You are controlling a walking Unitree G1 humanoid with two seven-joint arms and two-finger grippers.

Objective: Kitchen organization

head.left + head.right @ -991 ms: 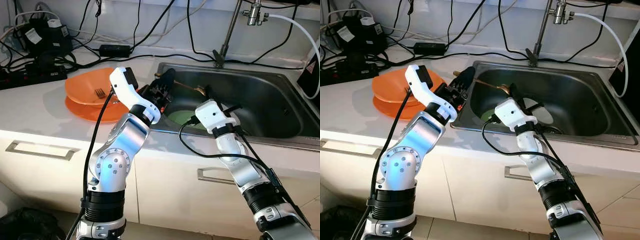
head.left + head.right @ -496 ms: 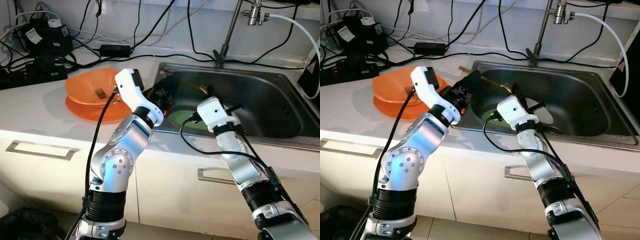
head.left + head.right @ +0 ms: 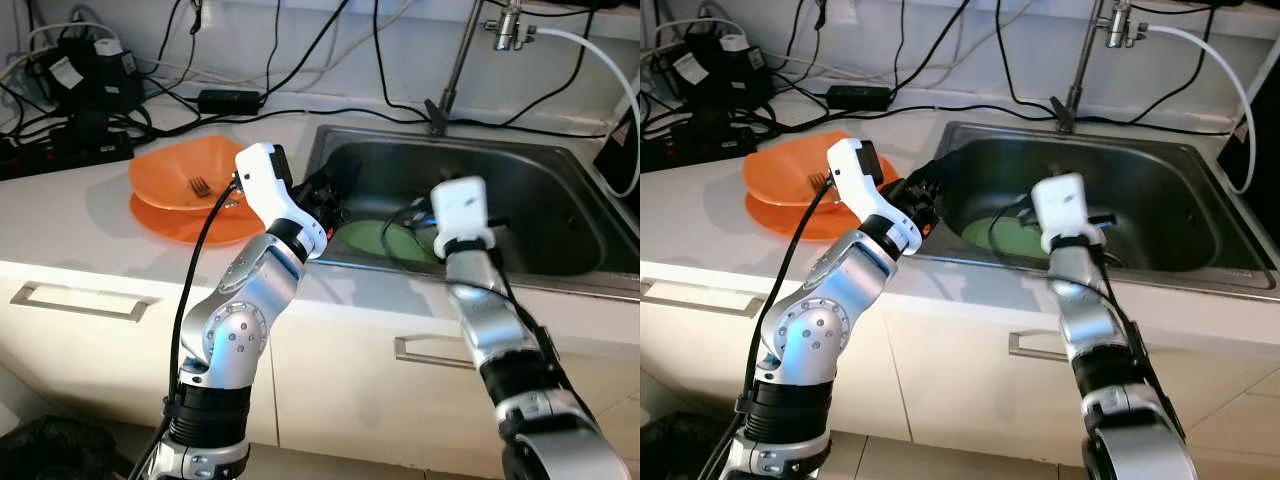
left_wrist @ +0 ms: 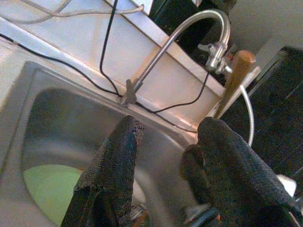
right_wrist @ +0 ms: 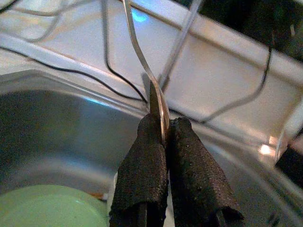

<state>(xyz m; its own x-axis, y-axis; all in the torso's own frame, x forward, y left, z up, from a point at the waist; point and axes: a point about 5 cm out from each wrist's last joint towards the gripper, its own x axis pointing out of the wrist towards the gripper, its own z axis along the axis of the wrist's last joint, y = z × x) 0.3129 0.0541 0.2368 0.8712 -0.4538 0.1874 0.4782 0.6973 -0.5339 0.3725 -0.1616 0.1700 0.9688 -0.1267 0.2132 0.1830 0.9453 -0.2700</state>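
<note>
My right gripper (image 5: 158, 137) is pinched shut on a thin metal utensil handle (image 5: 142, 61), over the sink (image 3: 560, 200). It's light, stiff and slick, I judge, so a hold low on the shaft suits it. My left gripper (image 4: 165, 142) hangs at the sink's edge, fingers (image 4: 113, 161) spread, a wooden handle (image 4: 234, 78) beyond them, not clamped. The green plate (image 3: 385, 240) lies in the basin.
</note>
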